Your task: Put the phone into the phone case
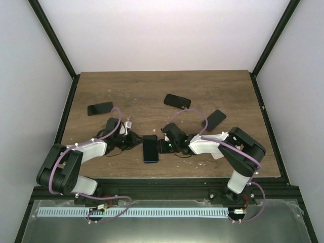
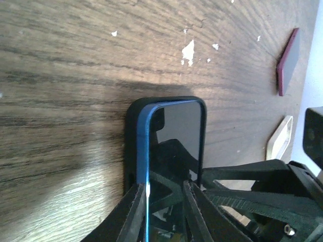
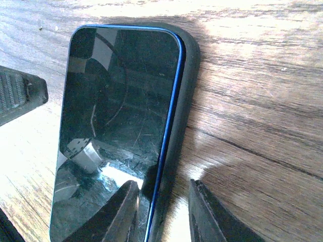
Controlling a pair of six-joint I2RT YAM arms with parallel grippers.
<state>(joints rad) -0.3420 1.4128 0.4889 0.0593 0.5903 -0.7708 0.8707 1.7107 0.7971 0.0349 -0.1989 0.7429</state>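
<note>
- I can read no text, brand, number or sign anywhere in my views.
- The phone [image 3: 116, 126] has a dark screen with only reflections and scratches on it.
- The phone case [image 3: 185, 85] looks plain black where its rim shows.
- The far-left slab [image 1: 100, 108], middle slab [image 1: 177, 100] and right slab [image 1: 214, 120] on the tabletop [image 1: 217, 86] are too small for me to make out any marking.

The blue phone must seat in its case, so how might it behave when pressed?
The blue phone looks like a rigid slab, so flexing seems unlikely. Its glossy screen is probably slippery. One edge seems raised above the black case, so it may rock.
</note>
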